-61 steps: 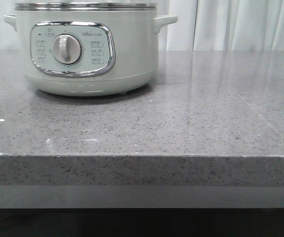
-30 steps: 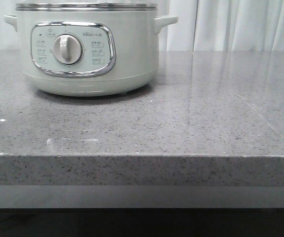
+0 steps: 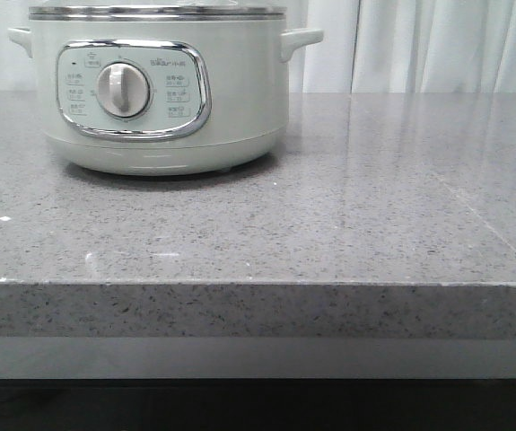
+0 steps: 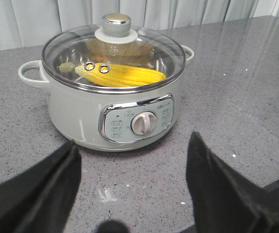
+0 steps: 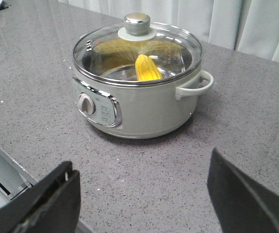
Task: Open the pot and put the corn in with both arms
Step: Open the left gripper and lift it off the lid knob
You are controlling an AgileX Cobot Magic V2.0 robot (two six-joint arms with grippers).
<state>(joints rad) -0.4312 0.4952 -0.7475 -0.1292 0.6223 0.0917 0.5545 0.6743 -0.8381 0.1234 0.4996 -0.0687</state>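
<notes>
Grey speckled stone counter, wide and glossy, white curtains behind.

Item 1: the pot. Large, round, pale mint-white; stands upright toward the left of the counter in the front view, dial panel facing the robot. Two side handles, steel rim.

Item 2: glass lid, seated on the rim, knob centred on top. Pot is closed.

Item 3: left gripper. Dark fingers spread wide apart, holding nothing, short of the pot's front.

Item 4: right gripper. Fingers likewise wide apart and empty, near the counter edge, well apart from the pot.

Item 5: the corn. Yellow cob lying inside the pot, visible through the lid; same cob in the right wrist view.

Judgement: with corn inside and lid on, the placing looks done. If the arms are backing off, draw both straight away from the pot, fingers clear of handles and knob, so nothing gets nudged.
</notes>
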